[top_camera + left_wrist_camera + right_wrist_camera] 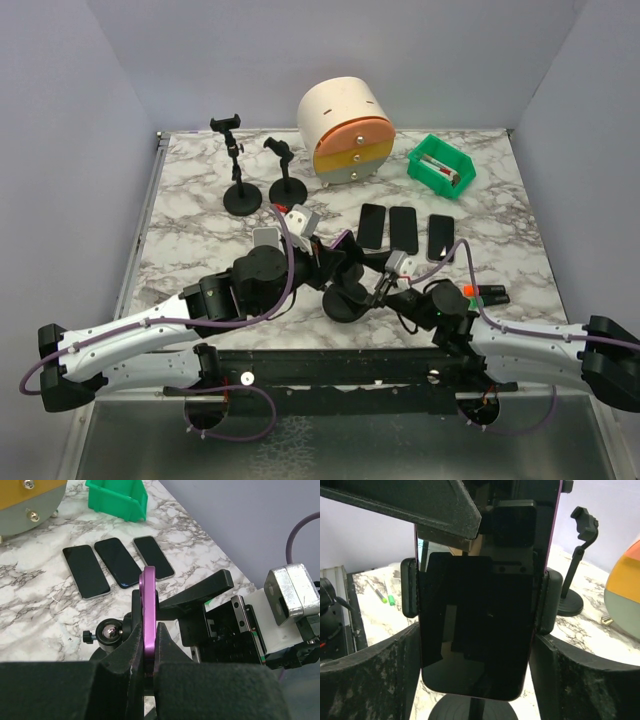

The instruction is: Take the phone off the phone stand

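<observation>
Phone [149,611], slim purple slab, glossy black glass

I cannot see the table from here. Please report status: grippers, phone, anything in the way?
Left gripper shut on phone edge. Right gripper open, flanking phone. Phone in stand clamp. Nothing blocking in view.

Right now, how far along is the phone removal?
Looks done so far: three phones lie flat on the table, and two stands at the back are bare. In hand: the left gripper is shut on the purple phone by its edge; the right gripper is open, straddling the stand clamp. Left: the phone sits in the clamp, not yet lifted out.
</observation>
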